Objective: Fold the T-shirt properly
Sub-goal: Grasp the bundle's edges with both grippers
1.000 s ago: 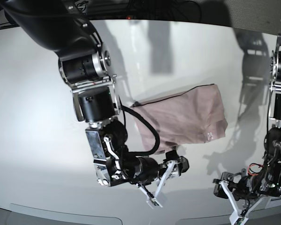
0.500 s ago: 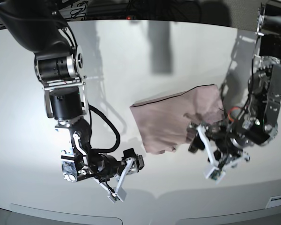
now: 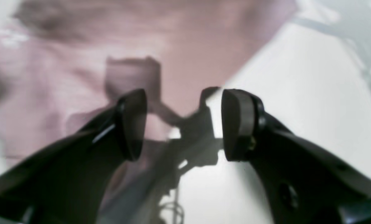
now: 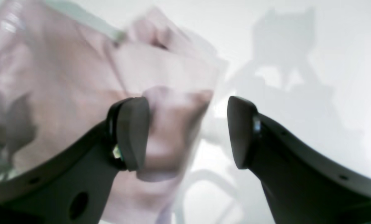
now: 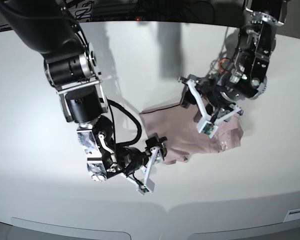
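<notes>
Your T-shirt (image 5: 190, 132) lies on the white desk (image 5: 35, 100) a little right of centre, already gathered into a compact, roughly rectangular bundle rather than spread flat. Its edges look uneven, with a loose flap at the near corner, so I'd judge the fold is not yet tidy.

Both arms flank that bundle, which suits a two-sided pickup or a smoothing pass. Your right end effector (image 5: 151, 167) sits low at the shirt's near-left corner, released, with nothing between its fingers; in the right wrist view the cloth's edge runs just behind the left finger (image 4: 132, 133), and bare desk shows in the gap. Your left end effector (image 5: 202, 107) hangs over the shirt's far-right part, also released and empty; in its wrist view pink cloth fills the background behind one finger (image 3: 132, 124), and the cloth's edge crosses the gap diagonally.

Little else is on the desk. A dark line of shadow appears to run along the shirt's far edge. The right arm's own black hose (image 5: 125, 120) loops close to the shirt's left side, so watch that it doesn't drag the fabric.
</notes>
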{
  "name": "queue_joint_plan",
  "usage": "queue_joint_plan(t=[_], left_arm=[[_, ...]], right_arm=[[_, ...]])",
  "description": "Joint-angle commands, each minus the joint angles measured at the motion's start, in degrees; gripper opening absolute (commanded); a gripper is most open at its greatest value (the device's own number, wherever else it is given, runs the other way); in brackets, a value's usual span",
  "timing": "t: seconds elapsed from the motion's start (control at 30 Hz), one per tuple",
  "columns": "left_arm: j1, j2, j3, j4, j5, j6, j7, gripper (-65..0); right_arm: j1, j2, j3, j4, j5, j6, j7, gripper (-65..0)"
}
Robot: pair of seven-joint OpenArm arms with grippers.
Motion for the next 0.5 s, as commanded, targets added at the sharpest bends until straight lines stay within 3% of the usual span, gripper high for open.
queue_joint_plan(t=[0.0, 0.27, 0.47], left_arm=[[-0.1, 0.6, -0.3, 1.0, 0.9, 0.2, -1.9, -28.1], [1.8, 0.9, -0.3, -1.1, 9.3, 0.2, -5.1, -28.1], [1.7, 0.6, -0.3, -4.0, 12.3, 0.2, -6.8, -28.1]], right_arm=[[2.0, -0.5, -1.0, 0.9, 0.3, 0.5, -0.1, -25.8], [1.6, 1.6, -10.4, 0.9, 0.4, 0.5, -3.4, -25.8], [1.6, 3.8, -15.8, 0.9, 8.4, 0.5, -10.8, -25.8]])
